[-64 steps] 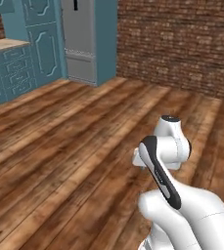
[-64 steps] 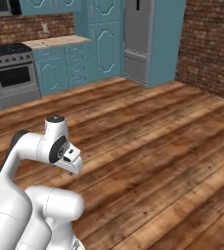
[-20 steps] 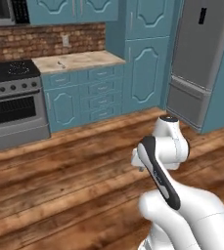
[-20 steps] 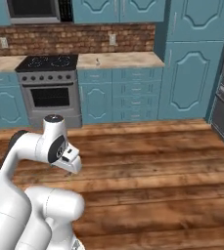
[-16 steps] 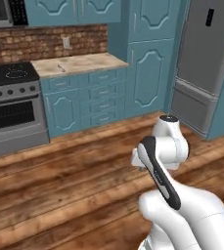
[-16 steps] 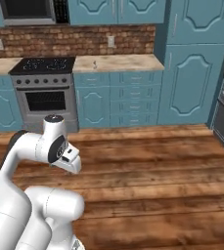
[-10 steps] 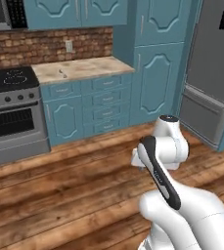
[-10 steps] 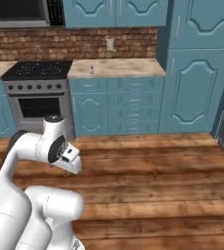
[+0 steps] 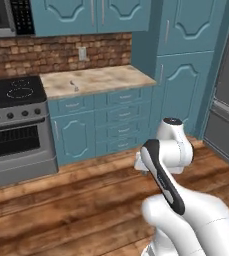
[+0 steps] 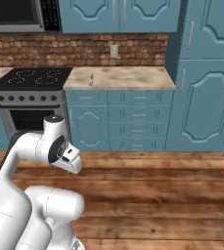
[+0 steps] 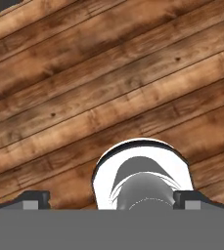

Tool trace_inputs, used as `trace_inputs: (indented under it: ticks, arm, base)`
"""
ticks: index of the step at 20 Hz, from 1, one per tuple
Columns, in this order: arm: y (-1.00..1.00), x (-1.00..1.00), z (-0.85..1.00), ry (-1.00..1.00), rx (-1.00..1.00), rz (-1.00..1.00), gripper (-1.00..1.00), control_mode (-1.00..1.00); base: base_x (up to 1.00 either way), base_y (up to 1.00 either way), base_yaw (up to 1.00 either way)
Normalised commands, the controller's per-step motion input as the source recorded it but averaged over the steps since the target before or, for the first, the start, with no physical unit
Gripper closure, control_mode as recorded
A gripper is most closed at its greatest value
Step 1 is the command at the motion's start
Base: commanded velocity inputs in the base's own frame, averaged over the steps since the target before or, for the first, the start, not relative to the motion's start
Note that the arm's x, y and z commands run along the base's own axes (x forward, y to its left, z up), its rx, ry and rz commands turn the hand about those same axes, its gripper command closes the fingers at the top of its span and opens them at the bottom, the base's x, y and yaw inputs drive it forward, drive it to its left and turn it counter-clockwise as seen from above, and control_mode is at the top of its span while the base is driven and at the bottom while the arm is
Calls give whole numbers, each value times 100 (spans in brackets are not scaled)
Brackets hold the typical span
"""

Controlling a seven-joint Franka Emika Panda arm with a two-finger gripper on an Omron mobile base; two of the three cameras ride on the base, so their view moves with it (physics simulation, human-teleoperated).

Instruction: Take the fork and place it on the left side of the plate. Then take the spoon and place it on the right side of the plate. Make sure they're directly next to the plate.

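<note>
Cutlery item: one small silvery piece (image 9: 74, 86) lies on the counter (image 9: 96, 80) beside the stove (image 9: 13, 92); fork or spoon, too small to tell. Tool (image 11: 111, 199): fingers apart, empty, tucked floorward, presumably stowed for driving.

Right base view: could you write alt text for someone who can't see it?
A white robot arm stands folded on a wooden floor, facing teal kitchen cabinets. A stove sits left of a beige counter under a brick wall.
</note>
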Motion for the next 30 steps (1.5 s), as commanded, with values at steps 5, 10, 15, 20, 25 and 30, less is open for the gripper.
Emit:
trace_inputs:
  ticks: [5, 10, 15, 20, 25, 30]
  arm:
    - [0, 0, 0, 0, 0, 0, -100, 100]
    - [0, 0, 0, 0, 0, 0, -100, 100]
    - [0, 0, 0, 0, 0, 0, -100, 100]
    - [0, 0, 0, 0, 0, 0, -100, 100]
    - [0, 0, 0, 0, 0, 0, -100, 100]
    - [0, 0, 0, 0, 0, 0, -100, 100]
  base:
    - [100, -28, 17]
    - [100, -42, 18]
    - [100, -41, 19]
    - [100, -15, 21]
    - [100, -2, 19]
    - [100, -24, 12]
